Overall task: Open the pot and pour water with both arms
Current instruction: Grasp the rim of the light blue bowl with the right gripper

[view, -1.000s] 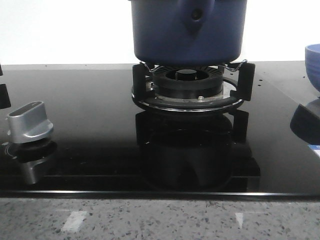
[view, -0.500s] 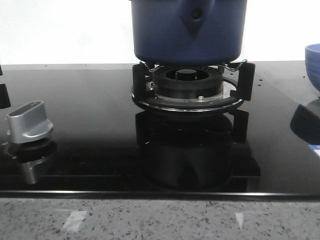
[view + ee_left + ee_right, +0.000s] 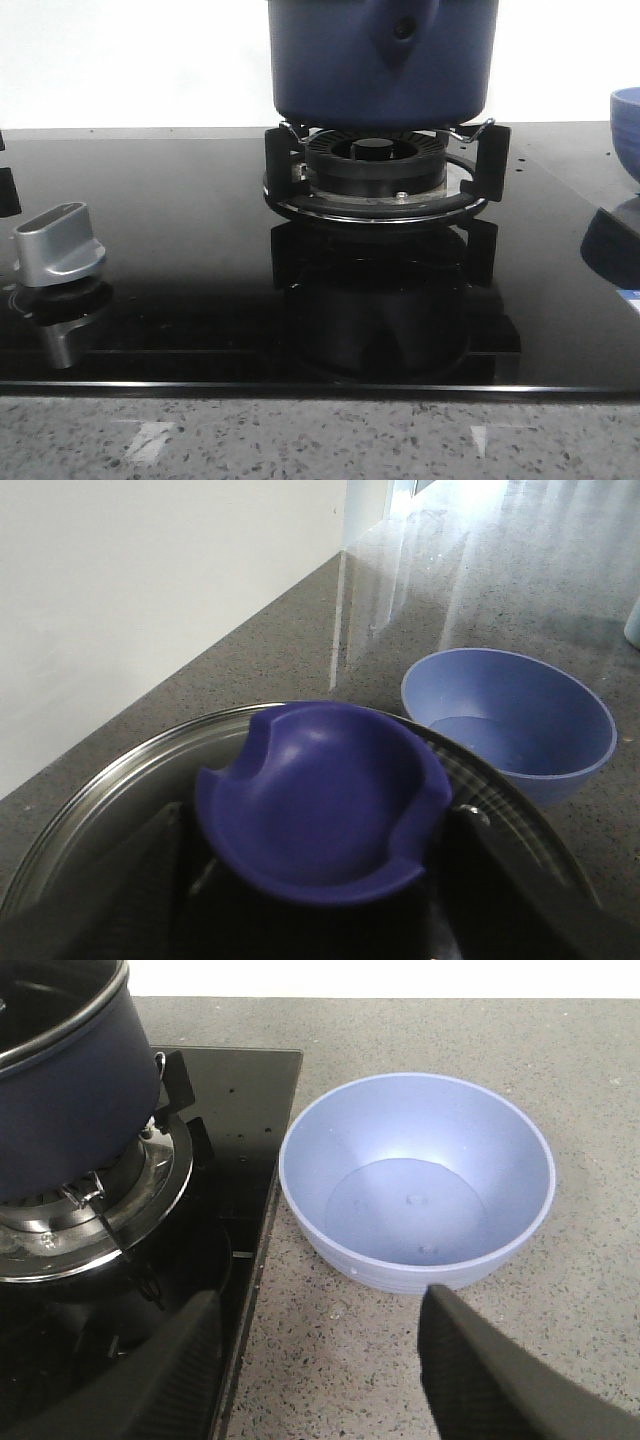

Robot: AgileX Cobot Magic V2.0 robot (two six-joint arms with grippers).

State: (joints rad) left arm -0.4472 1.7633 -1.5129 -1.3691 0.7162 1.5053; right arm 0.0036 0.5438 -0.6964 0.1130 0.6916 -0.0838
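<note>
The pot [image 3: 380, 60] is cropped at the frame's top.

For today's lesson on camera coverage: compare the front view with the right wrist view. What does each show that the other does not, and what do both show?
Only the front view shows the silver stove knob at the left of the black glass cooktop, the handle mount with its small round hole on the pot, and the speckled counter edge in front. Only the right wrist view shows the open right gripper, the pot's metal rim, and the whole inside of the light-blue bowl, which looks empty. Both show the pot over the burner ring, and the bowl to its right.
</note>
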